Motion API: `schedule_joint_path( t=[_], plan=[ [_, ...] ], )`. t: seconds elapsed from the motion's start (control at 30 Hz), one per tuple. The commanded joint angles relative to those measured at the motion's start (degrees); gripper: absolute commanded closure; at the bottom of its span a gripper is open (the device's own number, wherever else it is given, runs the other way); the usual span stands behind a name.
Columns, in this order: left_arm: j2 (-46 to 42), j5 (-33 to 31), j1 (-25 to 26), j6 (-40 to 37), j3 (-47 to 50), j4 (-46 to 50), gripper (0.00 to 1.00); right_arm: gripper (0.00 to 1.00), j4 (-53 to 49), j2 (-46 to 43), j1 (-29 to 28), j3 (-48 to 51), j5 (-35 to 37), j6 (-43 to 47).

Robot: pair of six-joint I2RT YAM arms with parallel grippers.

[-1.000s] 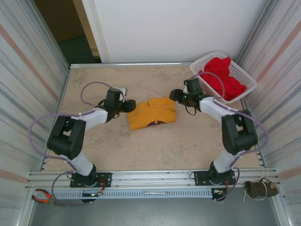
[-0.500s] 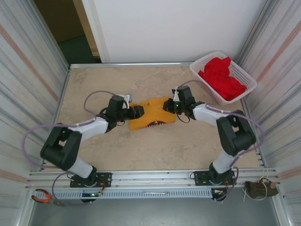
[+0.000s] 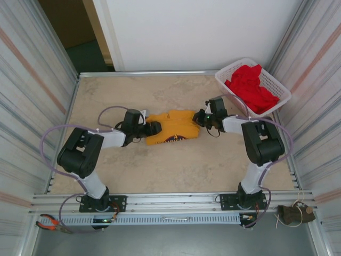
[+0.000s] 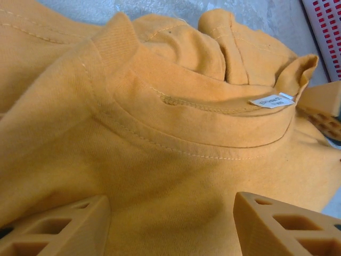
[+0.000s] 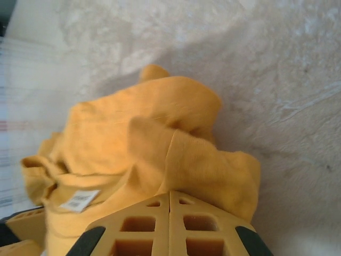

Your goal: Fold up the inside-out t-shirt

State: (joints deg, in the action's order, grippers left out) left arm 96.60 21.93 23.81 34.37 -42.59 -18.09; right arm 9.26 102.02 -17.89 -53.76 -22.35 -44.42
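Observation:
The mustard-yellow inside-out t-shirt (image 3: 173, 128) lies bunched in the middle of the table, its dark print just showing at the near edge. My left gripper (image 3: 154, 128) is at its left side. In the left wrist view it (image 4: 170, 205) stands open, fingers either side of the cloth (image 4: 176, 160) just below the collar and its white label (image 4: 272, 100). My right gripper (image 3: 201, 118) is at the shirt's right edge. In the right wrist view its jaws (image 5: 169, 193) are shut, with a raised fold of the shirt (image 5: 213, 160) running into their tip.
A white basket (image 3: 229, 66) with a red garment (image 3: 253, 88) stands at the back right, close behind the right arm. Corrugated walls close in both sides. Pliers (image 3: 50, 223) lie off the table at the near left.
Both grippers moved in onto the shirt's two sides. The right one closed on the right edge and drew slightly right; the left one stayed open and pushed onto the cloth.

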Motion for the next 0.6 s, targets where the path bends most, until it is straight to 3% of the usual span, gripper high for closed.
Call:
schedule_joint_path(
  t=[0.0,0.23,0.57],
  plan=[
    [-5.65,1.51,1.36,-0.88,-4.33,5.49,0.36,0.96,-5.58,-9.26,-2.75,-1.38,1.56,2.60],
    [-5.68,1.98,3.27,2.84,-4.47,3.15,0.36,0.95,-2.53,-8.96,-10.67,1.58,2.48,1.09],
    [2.29,0.63,1.74,3.10,0.50,-2.63,0.36,0.98,11.38,2.32,-8.75,8.22,-0.49,-3.87]
  ],
)
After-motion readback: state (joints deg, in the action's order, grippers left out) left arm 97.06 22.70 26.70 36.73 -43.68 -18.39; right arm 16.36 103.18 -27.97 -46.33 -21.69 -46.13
